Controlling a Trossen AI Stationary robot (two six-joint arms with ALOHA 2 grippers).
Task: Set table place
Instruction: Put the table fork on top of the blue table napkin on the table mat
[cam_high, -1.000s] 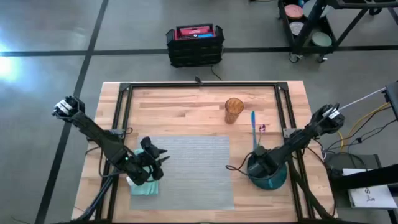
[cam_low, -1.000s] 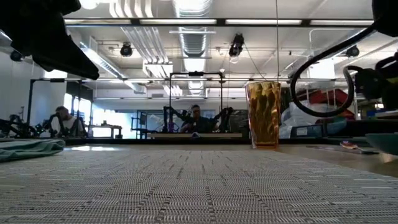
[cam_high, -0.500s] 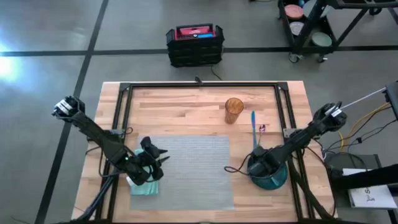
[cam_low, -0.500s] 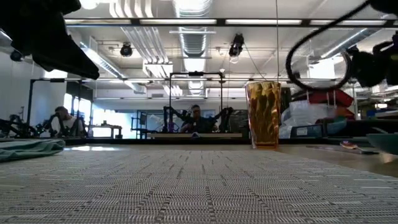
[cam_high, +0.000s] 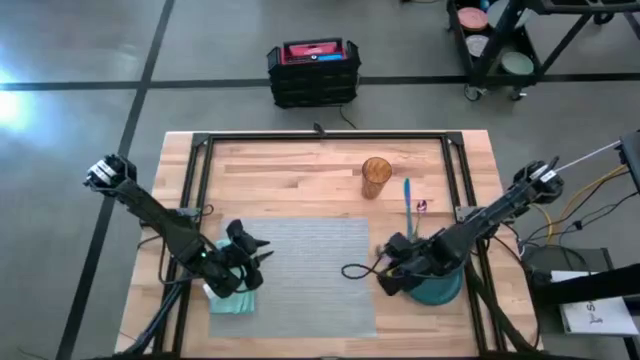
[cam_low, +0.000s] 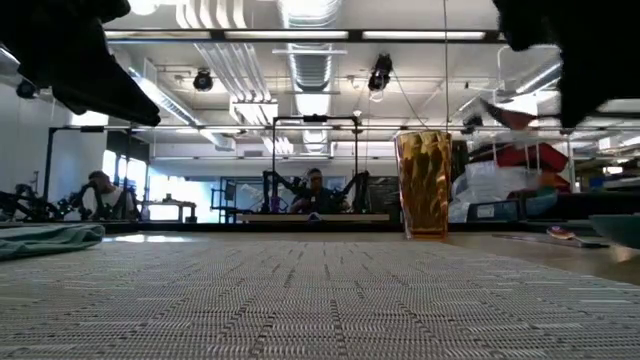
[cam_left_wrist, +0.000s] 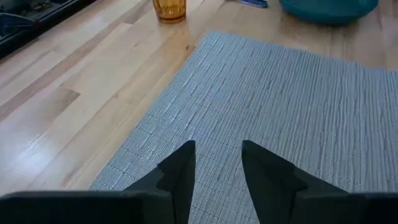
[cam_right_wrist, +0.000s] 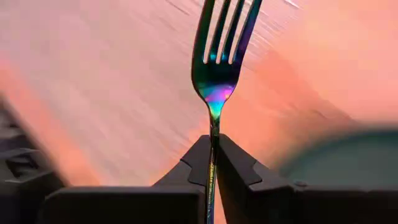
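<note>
The grey woven place mat (cam_high: 300, 272) lies on the near middle of the wooden table (cam_high: 300, 170). My left gripper (cam_left_wrist: 217, 168) hovers open over the mat's left edge, beside a teal napkin (cam_high: 228, 300). Between the mat's right edge and the dark green plate (cam_high: 438, 290), my right gripper (cam_high: 385, 275) is shut on an iridescent fork (cam_right_wrist: 217, 56). The fork's tines point away from the gripper. My right gripper pinches the fork's handle (cam_right_wrist: 213, 134) between its two fingers, just behind the neck. The rest of the handle runs back between the fingers, which lie along it. The fork sticks straight out ahead of the fingertips, held above the wood.
An amber glass (cam_high: 376, 177) stands at the far middle of the table, and a blue utensil (cam_high: 407, 205) lies near it. A cable loop (cam_high: 352, 271) from the right arm hangs over the mat's right edge. A black crate (cam_high: 313, 70) sits on the floor beyond the table.
My right gripper has gone from above the plate toward the table's left, to the mat's right edge, carrying the fork. Its cable loop has swung out over the mat.
</note>
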